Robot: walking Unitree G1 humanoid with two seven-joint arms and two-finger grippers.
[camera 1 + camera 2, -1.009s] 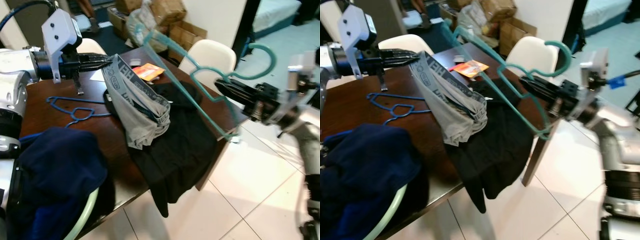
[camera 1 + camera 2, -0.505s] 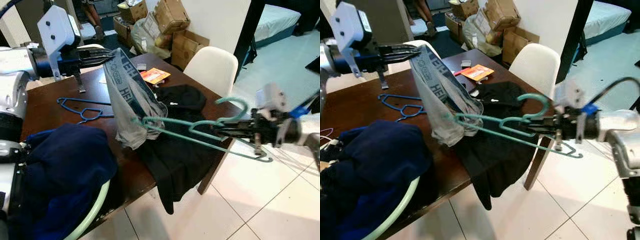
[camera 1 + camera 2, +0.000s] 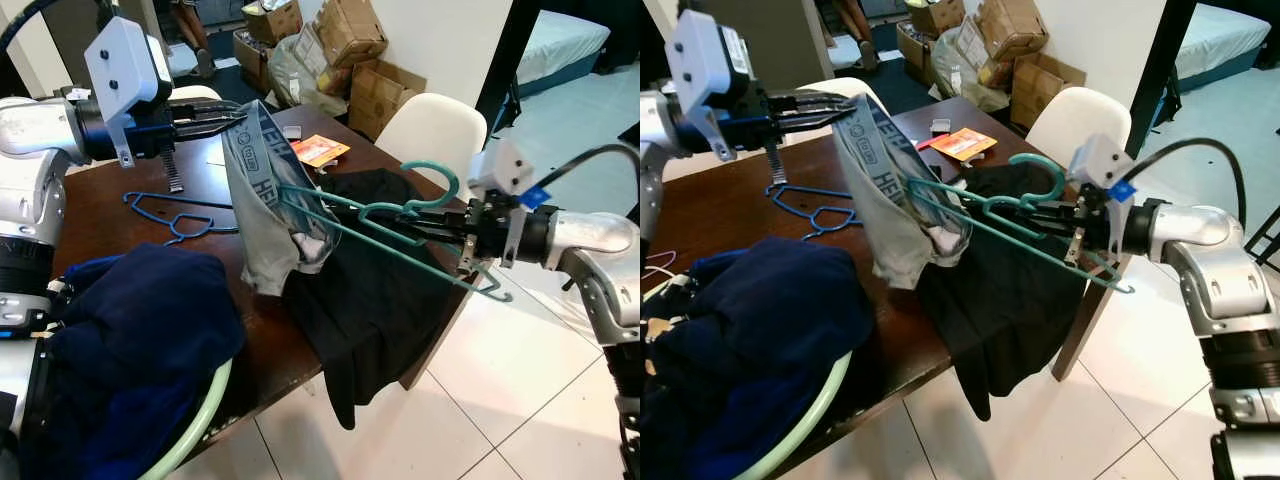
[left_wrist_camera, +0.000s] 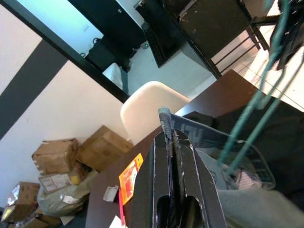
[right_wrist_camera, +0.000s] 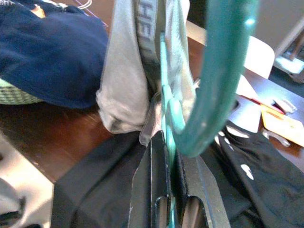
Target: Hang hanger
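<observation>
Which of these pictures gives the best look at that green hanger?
The right eye view: the green hanger shows whole, held by the right gripper, one end inside the grey underwear the left gripper holds up. The left eye view nearly matches. The right wrist view gives its hook close up; the left wrist view, blurred bars.

Setting, as I see it through the head cameras: a lived-in home, dining area. Evidence: dark wooden table with laundry heaped on it; white moulded chairs at its far edge; pale tiled floor; stacked cardboard boxes and a stuffed bag against the wall behind; a doorway at the far right opening onto a bed; a pale green laundry basket at the near edge.
</observation>
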